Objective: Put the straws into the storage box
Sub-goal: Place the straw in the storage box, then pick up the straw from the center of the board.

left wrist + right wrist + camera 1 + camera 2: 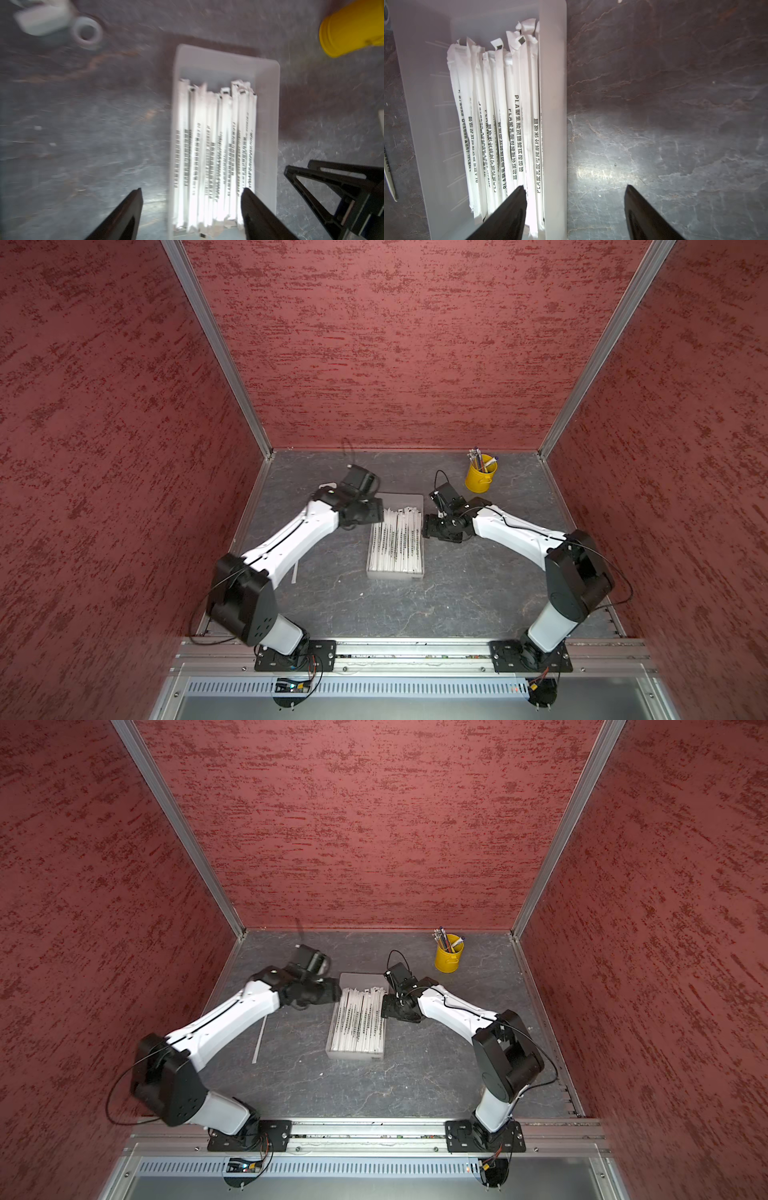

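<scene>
storage box (401, 501): 1 | yellow cup (480, 480): 1 | loose straw (260, 1040): 1 | boxed straws (397, 539): many

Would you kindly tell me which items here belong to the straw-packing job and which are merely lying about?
Part of the job:
- straws lying in the storage box
- one loose straw outside it

Just lying about:
- yellow cup holding pens
- a blurred white ring, seen only in the left wrist view
</scene>
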Controlling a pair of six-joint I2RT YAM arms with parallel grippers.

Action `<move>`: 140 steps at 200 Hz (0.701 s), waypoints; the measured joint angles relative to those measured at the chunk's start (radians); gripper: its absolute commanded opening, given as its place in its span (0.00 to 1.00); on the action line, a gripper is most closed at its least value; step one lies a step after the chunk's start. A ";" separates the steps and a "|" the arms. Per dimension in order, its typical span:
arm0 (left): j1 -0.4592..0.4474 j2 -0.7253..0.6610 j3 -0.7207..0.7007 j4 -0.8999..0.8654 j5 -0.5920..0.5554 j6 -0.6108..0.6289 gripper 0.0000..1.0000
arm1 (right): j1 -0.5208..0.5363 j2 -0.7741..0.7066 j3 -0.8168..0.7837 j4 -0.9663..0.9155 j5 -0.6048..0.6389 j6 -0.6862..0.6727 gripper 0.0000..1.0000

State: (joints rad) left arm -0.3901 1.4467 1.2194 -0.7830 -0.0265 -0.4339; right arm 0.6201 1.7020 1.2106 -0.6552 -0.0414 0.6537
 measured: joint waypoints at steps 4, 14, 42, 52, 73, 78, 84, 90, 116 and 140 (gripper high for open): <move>0.040 -0.018 -0.014 -0.002 0.001 0.011 0.81 | 0.004 0.000 0.000 0.000 0.000 0.000 0.75; 0.149 -0.046 -0.046 -0.010 0.001 0.043 0.81 | 0.013 0.000 0.000 0.002 0.000 0.000 0.75; 0.316 0.023 -0.109 -0.045 -0.007 0.127 0.80 | 0.027 0.000 0.000 0.017 -0.005 0.001 0.75; 0.353 0.058 -0.131 -0.051 -0.013 0.146 0.79 | 0.027 0.000 0.000 0.025 -0.008 0.001 0.75; 0.425 0.120 -0.154 -0.061 -0.019 0.175 0.77 | 0.027 0.000 0.000 0.040 -0.016 0.000 0.75; 0.439 0.126 -0.154 -0.061 -0.022 0.178 0.76 | 0.027 0.000 0.000 0.042 -0.018 0.000 0.75; 0.454 0.131 -0.154 -0.058 -0.026 0.183 0.75 | 0.027 0.000 0.000 0.043 -0.021 0.000 0.75; 0.464 0.131 -0.154 -0.054 -0.028 0.188 0.73 | 0.027 0.000 0.000 0.044 -0.023 0.000 0.75; 0.499 0.143 -0.154 -0.034 -0.011 0.217 0.60 | 0.027 0.000 0.000 0.045 -0.023 -0.007 0.75; 0.521 0.196 -0.154 -0.020 0.010 0.244 0.53 | 0.027 0.000 0.000 0.046 -0.023 -0.010 0.75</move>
State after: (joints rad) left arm 0.1310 1.6424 1.0653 -0.8028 -0.0170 -0.1902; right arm 0.6472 1.7020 1.2106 -0.6090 -0.0643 0.6441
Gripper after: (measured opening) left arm 0.553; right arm 0.752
